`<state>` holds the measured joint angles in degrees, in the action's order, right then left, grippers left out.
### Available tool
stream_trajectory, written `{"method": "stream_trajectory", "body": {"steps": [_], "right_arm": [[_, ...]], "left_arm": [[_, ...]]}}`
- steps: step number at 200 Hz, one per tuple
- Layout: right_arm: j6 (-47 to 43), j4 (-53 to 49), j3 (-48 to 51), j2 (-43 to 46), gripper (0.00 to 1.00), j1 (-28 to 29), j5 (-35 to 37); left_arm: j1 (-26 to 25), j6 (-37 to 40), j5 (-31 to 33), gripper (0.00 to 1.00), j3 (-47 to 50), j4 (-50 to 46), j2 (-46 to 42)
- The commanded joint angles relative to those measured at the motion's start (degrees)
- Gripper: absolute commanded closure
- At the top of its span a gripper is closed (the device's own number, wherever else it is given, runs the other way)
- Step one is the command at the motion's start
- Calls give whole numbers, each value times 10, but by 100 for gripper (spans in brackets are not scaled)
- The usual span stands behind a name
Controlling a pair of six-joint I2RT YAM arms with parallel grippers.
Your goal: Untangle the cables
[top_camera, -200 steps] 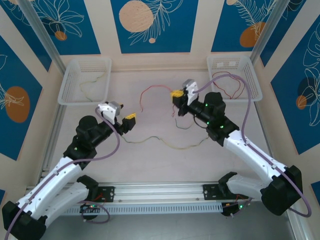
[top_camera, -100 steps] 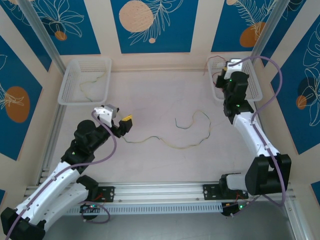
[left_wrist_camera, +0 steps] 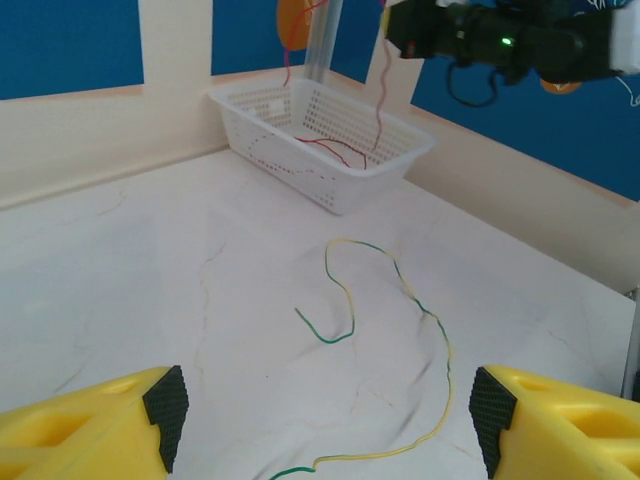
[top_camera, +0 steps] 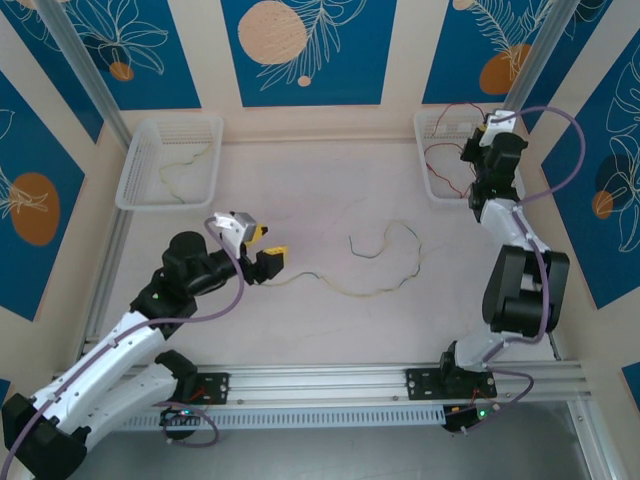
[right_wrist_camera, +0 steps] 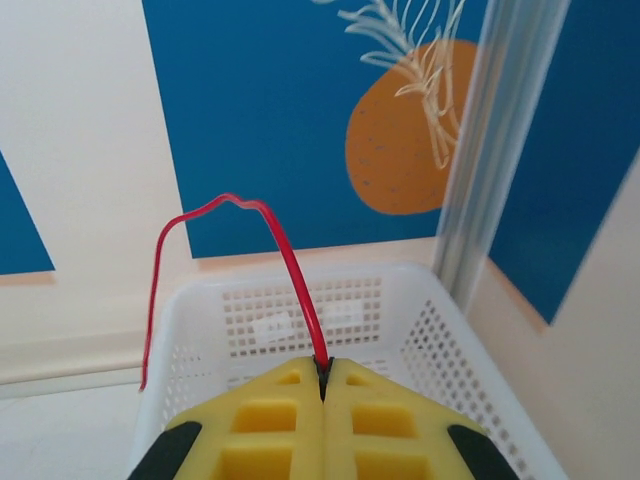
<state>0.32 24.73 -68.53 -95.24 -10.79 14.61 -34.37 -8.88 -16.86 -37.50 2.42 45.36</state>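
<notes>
From above, the left pincer (top_camera: 270,255) hovers at the left end of a green-yellow cable (top_camera: 350,291) lying wavy on the table (top_camera: 300,180). The left wrist view shows its pads (left_wrist_camera: 165,400) spread wide above that cable. In the right wrist view, the right pincer (right_wrist_camera: 322,372), pressed together, pinches a red cable (right_wrist_camera: 292,262) over a white basket (right_wrist_camera: 400,300).

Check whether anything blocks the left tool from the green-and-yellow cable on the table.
Nothing visible does. The open left tool hovers high above the near part of the thin green-and-yellow wire, with bare white marble-patterned tabletop around the wire.
</notes>
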Motion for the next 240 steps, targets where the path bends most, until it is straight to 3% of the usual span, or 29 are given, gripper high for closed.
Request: {"method": "stream_trajectory", "body": {"steps": [1,8,18,20,30,39,55,64,89,107,120,143,160,181,211,240], "right_arm": [[19,-28,-72,-57,100,-4,-26],[21,-44,-88,-75,100,-3,-12],[29,-65,-105,-94,87,-1,8],[30,-68,-106,-95,85,-2,8],[39,-73,-105,-96,60,-1,13],[50,-78,-100,-89,39,3,29],[55,-95,-93,-66,30,12,50],[58,-114,-94,-52,20,20,79],[83,-243,-124,-2,18,44,125],[131,-335,-106,68,19,65,109],[176,-360,-44,136,19,81,71],[265,-297,129,252,19,101,-7],[277,-287,212,299,19,113,-28],[265,-317,258,323,19,129,-12],[287,-353,294,313,19,129,-17],[297,-354,303,275,18,125,-4]], "left_arm": [[-10,3,28,24,-18,-24,-1],[-11,-7,55,24,-12,-28,-6],[-10,-38,113,23,0,-35,-18],[-10,-46,132,18,3,-38,-21],[-8,-97,213,5,22,-51,-42],[1,-130,256,4,39,-67,-58],[20,-169,280,4,54,-105,-70],[27,-191,290,4,54,-130,-69],[48,-254,305,5,36,-215,-34],[62,-288,297,4,27,-263,-12],[77,-311,289,4,28,-289,-1],[122,-341,253,3,47,-308,11],[169,-340,209,2,58,-312,33],[198,-297,162,1,58,-291,81],[199,-257,83,1,41,-209,194],[177,-238,93,4,17,-180,270]]}}
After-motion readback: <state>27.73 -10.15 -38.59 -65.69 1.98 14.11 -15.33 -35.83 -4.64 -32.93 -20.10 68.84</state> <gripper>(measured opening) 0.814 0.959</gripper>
